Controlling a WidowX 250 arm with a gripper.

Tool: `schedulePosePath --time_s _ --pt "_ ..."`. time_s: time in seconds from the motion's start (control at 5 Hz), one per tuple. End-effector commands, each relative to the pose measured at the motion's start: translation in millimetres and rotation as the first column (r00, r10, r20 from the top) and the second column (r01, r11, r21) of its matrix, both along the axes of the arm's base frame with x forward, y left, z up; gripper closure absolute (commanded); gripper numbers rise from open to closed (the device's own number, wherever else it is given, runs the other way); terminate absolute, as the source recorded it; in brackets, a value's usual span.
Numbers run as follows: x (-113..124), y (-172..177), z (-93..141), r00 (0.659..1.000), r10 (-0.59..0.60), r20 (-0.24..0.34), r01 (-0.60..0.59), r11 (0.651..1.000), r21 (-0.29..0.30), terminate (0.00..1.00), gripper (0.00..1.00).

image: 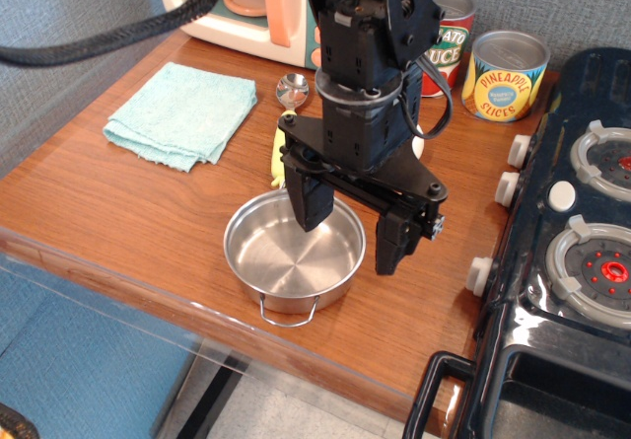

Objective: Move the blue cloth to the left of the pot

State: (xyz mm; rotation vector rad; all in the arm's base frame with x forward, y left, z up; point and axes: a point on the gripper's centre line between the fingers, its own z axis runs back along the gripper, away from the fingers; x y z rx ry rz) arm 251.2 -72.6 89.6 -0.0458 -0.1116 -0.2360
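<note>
Item: gripper (pixel 355 230). Black, two-fingered, jaws spread wide and holding nothing. It hangs over the right rim of the pot (pixel 294 253), one finger above the bowl, the other outside the rim.

Item: pot. Shallow, shiny steel, empty; one wire loop handle shows at the near side. Stands near the front edge of the desk (pixel 108 212).

Item: blue cloth (pixel 183 111). Pale aqua, folded, lying flat at the back left of the desk, well apart from the pot and from the gripper. It already lies to the pot's left and further back; whether that counts as placed cannot be judged here.

Item: bystanders. A metal spoon (pixel 292 88) and a yellow object (pixel 278 153), partly hidden, lie between cloth and pot. Two tin cans (pixel 506 76) stand at the back right. A toy stove (pixel 572 252) is at the right.

Risks, as judged:
- A descent from this position would strike the pot's rim and could push it off the front edge.
- A low path toward the cloth may sweep the spoon or the yellow object.
- Pinching a single layer of the fold could let the cloth unfold and drag.
- Releasing too close could drape the cloth over the pot's rim.
</note>
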Motion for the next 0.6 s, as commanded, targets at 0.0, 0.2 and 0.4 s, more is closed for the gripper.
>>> schedulePosePath --time_s 0.0,0.2,0.4 --pt "0 0 0 1.000 0.000 0.000 0.000 1.000 0.000 0.00 0.00" --pt "18 43 9 0.997 0.074 -0.002 -0.074 0.997 0.032 0.00 0.00" --pt "42 86 11 0.993 0.113 -0.019 -0.112 0.993 0.039 0.00 0.00"
